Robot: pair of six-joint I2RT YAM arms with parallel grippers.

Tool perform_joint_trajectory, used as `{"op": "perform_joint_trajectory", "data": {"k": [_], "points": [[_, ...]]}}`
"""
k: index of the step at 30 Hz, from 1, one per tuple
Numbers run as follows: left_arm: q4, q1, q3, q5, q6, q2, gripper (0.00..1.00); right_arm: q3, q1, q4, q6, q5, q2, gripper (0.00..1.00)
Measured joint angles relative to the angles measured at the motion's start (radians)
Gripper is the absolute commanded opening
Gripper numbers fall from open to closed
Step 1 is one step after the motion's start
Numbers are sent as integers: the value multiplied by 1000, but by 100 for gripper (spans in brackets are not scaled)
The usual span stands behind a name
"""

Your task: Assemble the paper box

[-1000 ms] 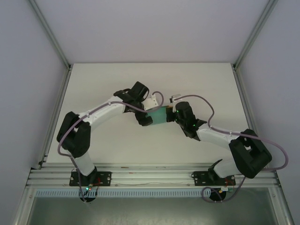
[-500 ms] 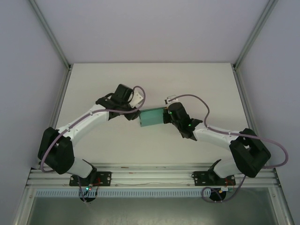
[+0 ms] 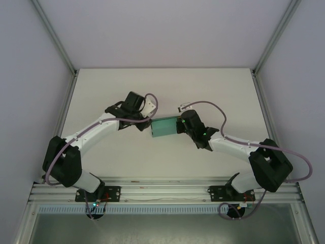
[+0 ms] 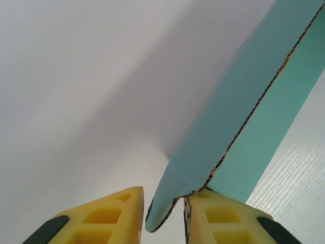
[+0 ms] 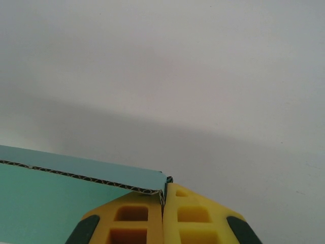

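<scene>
The paper box sits near the middle of the table, a teal-green piece of card spanning the gap between the two arms. From above it reads as a single rectangular panel, and how much of it is folded cannot be told from that view.

On the left, the left pincer meets the card's left end. In the left wrist view, the left pincer has its jaws a narrow way apart, with a curved corner of a flap between them. The right-hand finger lies against the corrugated edge. The other finger stands just beside the flap, and whether the pinch has bitten cannot be told. Beyond that, the paper box runs up and away as two panels with a raw corrugated edge between them.

On the right, the right pincer grips the opposite end. In the right wrist view, the right pincer is fully closed, with the thin edge of the paper box clamped between its fingertips.

The step in hand looks like a regrasp. The right arm steadies the card while the left takes a flap to fold it. Much of the assembly seems to remain.

The next move probably calls for a firm hold on that flap. The left arm would then swing it about its crease while the right keeps the body from twisting. Thin card may buckle or slip if it is pulled rather than turned.
</scene>
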Motion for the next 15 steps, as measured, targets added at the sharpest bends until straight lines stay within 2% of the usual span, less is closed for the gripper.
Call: {"op": "perform_joint_trajectory", "data": {"k": [3,5,10,15], "points": [[0,0,0,11,-6,15,6,3,1,-7,5,0,0,0],[1,0,3,15,-19,19,0,6,3,-11,8,0,0,0],[1,0,10,52,-103,19,0,19,16,-43,25,41,2,0],[-8,0,34,72,-299,33,0,59,46,-105,84,131,27,0]]}}
